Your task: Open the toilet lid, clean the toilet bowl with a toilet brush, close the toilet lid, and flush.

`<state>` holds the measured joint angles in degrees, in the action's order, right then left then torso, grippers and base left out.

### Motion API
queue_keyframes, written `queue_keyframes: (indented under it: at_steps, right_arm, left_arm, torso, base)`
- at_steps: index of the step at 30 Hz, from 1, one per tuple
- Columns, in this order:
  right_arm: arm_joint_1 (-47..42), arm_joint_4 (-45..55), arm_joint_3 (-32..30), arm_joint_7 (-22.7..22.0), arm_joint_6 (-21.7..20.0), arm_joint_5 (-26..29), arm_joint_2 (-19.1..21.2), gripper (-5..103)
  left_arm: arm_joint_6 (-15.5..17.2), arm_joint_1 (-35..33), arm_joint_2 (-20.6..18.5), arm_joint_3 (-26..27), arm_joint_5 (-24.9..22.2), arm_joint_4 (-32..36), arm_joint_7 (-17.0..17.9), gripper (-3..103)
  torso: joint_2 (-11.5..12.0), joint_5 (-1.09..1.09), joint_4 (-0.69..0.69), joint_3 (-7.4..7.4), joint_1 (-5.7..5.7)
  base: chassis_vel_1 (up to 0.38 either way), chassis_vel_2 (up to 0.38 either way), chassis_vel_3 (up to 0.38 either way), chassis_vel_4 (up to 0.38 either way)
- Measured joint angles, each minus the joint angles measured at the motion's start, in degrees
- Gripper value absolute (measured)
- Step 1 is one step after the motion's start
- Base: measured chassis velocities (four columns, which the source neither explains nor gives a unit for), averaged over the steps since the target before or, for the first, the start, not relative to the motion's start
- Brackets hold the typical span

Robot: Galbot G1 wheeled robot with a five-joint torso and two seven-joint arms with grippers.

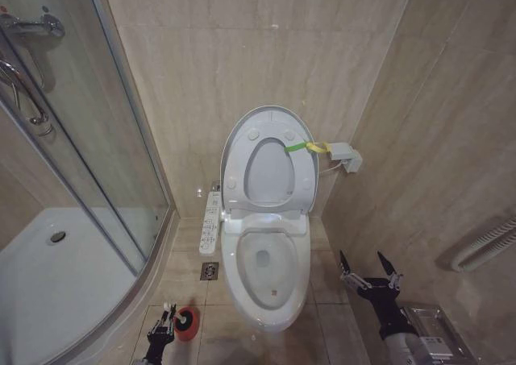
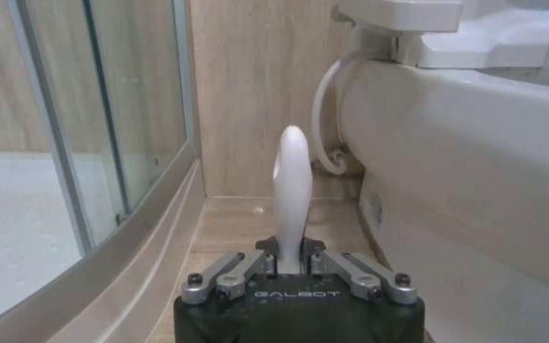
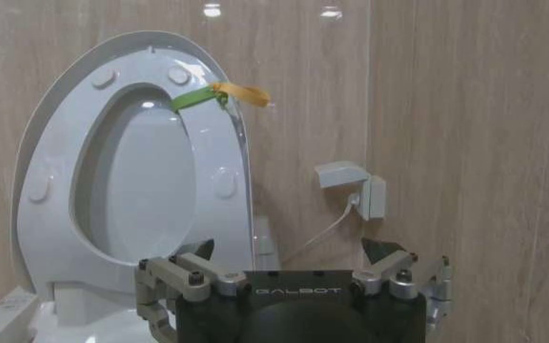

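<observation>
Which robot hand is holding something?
The left gripper, low beside the red holder. Its jaws pinch the toilet brush by its white handle. The right gripper is open and empty.

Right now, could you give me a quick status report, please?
Left end effector shut on toilet brush beside red holder. Right end effector open, idle beside toilet bowl. Toilet lid up. Nothing blocking.

Head view looks down from above; both low, close wrist views share the toilet bowl (image 1: 266, 272)

White toilet lid (image 1: 268, 167) w/ yellow-green strap (image 1: 307, 147), white toilet bowl (image 1: 266, 272), red holder (image 1: 187, 323), beige tile walls (image 1: 266, 59)
</observation>
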<state>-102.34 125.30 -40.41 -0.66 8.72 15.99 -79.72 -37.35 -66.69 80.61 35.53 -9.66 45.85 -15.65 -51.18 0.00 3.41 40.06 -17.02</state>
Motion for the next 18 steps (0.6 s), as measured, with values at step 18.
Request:
queue_keyframes:
  at_steps: [18]
  right_arm:
    - [0.0,0.0,0.0,0.0,0.0,0.0,0.0,100]
  left_arm:
    - [3.1,-5.3,0.3,-0.2,-1.5,9.2,0.8,16]
  torso:
    - [0.0,0.00,0.00,0.00,0.00]
  base:
    - [0.000,0.000,0.000,0.000]
